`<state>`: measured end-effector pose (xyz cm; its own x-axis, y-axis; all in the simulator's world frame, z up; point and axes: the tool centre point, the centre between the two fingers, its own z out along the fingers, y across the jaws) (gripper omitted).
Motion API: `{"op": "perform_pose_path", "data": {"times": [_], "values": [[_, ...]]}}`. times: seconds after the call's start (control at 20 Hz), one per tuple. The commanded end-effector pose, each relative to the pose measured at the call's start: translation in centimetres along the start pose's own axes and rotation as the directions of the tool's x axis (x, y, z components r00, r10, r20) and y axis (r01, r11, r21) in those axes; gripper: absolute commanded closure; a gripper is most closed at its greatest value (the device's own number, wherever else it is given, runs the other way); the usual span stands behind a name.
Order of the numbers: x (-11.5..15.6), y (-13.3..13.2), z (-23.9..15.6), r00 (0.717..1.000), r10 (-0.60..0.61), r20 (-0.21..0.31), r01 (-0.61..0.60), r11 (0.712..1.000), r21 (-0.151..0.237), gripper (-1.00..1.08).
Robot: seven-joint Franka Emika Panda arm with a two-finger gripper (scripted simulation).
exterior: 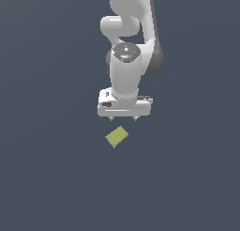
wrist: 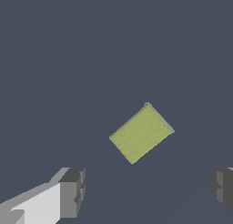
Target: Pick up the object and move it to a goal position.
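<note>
Block (exterior: 116,136) lies loose — near spread gripper (exterior: 123,118).

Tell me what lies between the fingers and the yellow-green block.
Nothing: both views show only bare dark surface between the open fingers and the yellow-green block.

Yellow-green speckled block (wrist: 141,133), white end effector (exterior: 124,118)

Exterior view: looking down steeply from high, well back, facing the arm (exterior: 125,61). Wrist view: close, looking past fingertips (wrist: 73,191) at floor. Shared: yellow-green block (exterior: 116,137) (wrist: 141,133).
</note>
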<state>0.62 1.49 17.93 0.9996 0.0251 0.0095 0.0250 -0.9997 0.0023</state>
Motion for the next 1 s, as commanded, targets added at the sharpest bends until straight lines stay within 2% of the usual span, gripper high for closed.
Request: {"op": "perform_pose_path", "data": {"times": [0.0, 0.5, 0.95], "values": [[0.0, 0.0, 0.0, 1.000, 0.000, 0.000, 0.000, 1.000, 0.000, -0.92], [-0.3, -1.1, -0.4, 0.999, 0.041, 0.007, -0.042, 0.999, 0.033, -0.92], [-0.2, -0.9, 0.1, 0.998, 0.070, 0.008, -0.070, 0.997, 0.033, -0.92]]}}
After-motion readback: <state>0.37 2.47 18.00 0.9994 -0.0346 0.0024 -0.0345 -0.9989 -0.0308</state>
